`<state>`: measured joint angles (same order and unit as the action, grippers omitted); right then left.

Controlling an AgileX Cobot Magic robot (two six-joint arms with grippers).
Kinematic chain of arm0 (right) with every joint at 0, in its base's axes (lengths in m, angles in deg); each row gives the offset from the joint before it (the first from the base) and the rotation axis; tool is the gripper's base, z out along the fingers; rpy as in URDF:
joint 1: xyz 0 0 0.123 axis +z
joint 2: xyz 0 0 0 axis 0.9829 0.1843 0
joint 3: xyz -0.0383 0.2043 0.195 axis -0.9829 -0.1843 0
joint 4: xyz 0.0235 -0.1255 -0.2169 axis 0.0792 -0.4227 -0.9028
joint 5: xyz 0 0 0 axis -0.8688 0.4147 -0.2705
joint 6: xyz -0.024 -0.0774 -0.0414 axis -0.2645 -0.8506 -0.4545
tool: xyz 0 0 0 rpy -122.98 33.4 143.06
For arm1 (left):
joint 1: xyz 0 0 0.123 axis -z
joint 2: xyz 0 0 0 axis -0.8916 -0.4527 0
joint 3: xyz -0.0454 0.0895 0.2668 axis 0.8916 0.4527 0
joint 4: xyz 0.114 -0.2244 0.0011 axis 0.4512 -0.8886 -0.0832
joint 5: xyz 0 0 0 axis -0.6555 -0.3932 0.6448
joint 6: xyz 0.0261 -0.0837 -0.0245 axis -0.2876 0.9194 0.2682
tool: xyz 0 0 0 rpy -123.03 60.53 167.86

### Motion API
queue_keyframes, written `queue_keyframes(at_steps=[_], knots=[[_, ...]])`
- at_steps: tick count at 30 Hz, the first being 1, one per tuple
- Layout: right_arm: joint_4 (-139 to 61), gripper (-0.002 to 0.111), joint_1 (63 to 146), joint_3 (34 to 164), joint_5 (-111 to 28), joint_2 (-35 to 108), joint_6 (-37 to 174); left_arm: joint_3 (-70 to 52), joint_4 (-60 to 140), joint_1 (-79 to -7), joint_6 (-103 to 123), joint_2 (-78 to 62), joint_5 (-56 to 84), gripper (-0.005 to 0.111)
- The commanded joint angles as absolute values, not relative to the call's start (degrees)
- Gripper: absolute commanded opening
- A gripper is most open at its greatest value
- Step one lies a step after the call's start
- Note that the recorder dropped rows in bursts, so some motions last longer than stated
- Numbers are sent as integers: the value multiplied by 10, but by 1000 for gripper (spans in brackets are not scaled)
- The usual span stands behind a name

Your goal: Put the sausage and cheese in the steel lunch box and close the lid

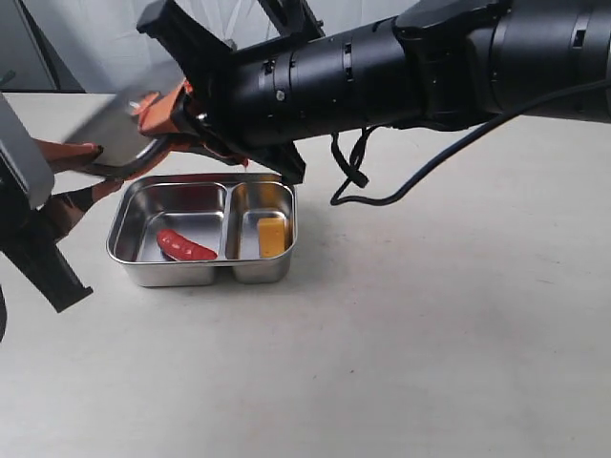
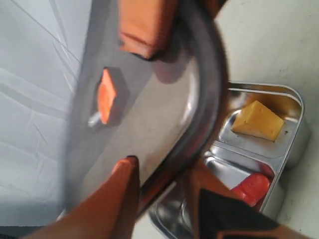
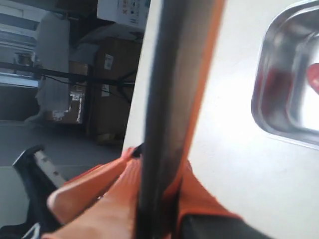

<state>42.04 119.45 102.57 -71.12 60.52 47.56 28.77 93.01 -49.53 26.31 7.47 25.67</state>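
Observation:
The steel lunch box (image 1: 205,277) stands on the pale table with no lid on it. The red sausage (image 1: 186,246) lies in its larger compartment and the yellow cheese (image 1: 272,235) in the smaller one. The dark translucent lid (image 1: 115,129) hangs tilted above the box's far left corner. My right gripper (image 1: 158,119) is shut on the lid's edge (image 3: 169,74), orange fingers (image 3: 124,194) pressed on both faces. My left gripper (image 2: 162,172) straddles the lid's rim (image 2: 209,99) with its jaws parted, a gap showing on one side. Below the lid I see the cheese (image 2: 258,120) and the sausage (image 2: 251,188).
My right arm (image 1: 401,67) reaches across the scene above the box, with a black cable (image 1: 358,176) looping down from it near the box's right side. Bare table lies in front of and to the right of the box.

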Motion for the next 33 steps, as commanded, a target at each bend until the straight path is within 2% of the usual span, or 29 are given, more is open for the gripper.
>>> queue_keyframes(at_steps=[1,5,9,13,16,19,21,26,33], knots=[[361,-1,1163,1019,-685,612,455,282,908,-492,308,82,298,53],[358,-1,1142,1019,-702,612,438,282,908,-492,332,82,296,63],[358,-1,1103,1019,-733,612,405,282,898,-492,376,82,285,63],[376,-1,1053,1019,-792,612,369,282,789,-493,372,82,273,55],[449,-1,1003,1019,-912,631,286,282,710,-496,356,82,276,48],[515,-1,954,1019,-1062,678,233,282,676,-504,358,82,283,47],[519,-1,938,1019,-1115,710,230,282,637,-513,359,82,283,47],[501,-1,932,1021,-1115,784,188,282,571,-533,360,82,263,47],[376,-1,947,1077,-1115,829,218,282,536,-555,360,82,251,47]])
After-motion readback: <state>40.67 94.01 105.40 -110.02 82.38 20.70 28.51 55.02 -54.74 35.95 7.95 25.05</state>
